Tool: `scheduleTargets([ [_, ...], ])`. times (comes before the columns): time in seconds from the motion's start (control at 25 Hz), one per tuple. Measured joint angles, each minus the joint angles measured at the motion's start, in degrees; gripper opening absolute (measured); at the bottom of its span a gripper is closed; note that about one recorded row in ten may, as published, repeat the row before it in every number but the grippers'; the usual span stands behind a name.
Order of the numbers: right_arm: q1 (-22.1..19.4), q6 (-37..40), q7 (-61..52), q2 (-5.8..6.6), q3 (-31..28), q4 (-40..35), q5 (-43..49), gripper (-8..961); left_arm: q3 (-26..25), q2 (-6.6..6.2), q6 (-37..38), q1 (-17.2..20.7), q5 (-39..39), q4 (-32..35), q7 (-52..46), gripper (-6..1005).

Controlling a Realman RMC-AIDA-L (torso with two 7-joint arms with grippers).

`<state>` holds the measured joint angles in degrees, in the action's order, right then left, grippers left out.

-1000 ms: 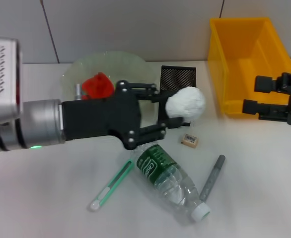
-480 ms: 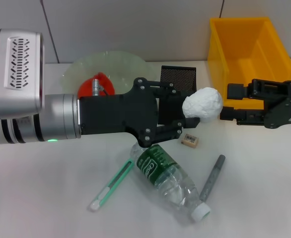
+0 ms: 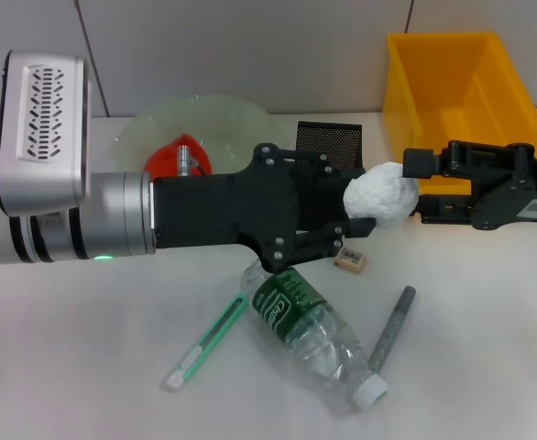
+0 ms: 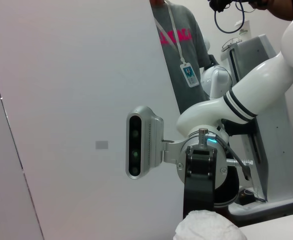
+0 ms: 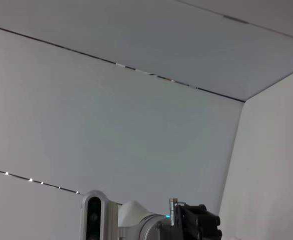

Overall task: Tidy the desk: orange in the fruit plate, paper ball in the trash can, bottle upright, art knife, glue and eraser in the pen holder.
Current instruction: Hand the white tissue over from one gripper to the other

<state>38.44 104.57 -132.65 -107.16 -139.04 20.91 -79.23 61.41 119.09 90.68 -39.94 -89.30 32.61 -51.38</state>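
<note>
From the head camera I see my left gripper [image 3: 358,218] reaching across the desk, pinching the paper ball [image 3: 381,195] between its fingers, held above the desk between the pen holder [image 3: 328,145] and the trash can [image 3: 459,112]. My right gripper [image 3: 413,188] comes in from the opposite side with its fingers spread, one above and one below the ball's far edge, right up against the wad. A red pepper [image 3: 173,159] sits in the fruit plate [image 3: 215,116]. The bottle [image 3: 316,335] lies on its side on the desk, the eraser [image 3: 350,261] near its base.

On my left wrist camera, the paper ball [image 4: 210,226] sits at the picture's edge, with the right arm's black gripper [image 4: 200,181] just behind it.

My right wrist camera shows mostly wall; the left arm's wrist [image 5: 194,225] peeks in, and I cannot tell anything about fingers there.
</note>
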Motion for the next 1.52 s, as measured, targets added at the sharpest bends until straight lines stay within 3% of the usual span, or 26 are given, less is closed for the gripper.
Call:
scheduleTargets([
  [1.32,-0.1,1.0,1.3,-0.87,0.6,0.0,0.0,642,1.2,-0.01,0.1,-0.5,1.8,-1.3,0.0,426],
  [1.52,-0.3,1.1,1.3,-0.86,0.6,0.0,-0.2,569,1.4,0.0,0.2,-0.3,2.3,-1.3,0.0,425],
])
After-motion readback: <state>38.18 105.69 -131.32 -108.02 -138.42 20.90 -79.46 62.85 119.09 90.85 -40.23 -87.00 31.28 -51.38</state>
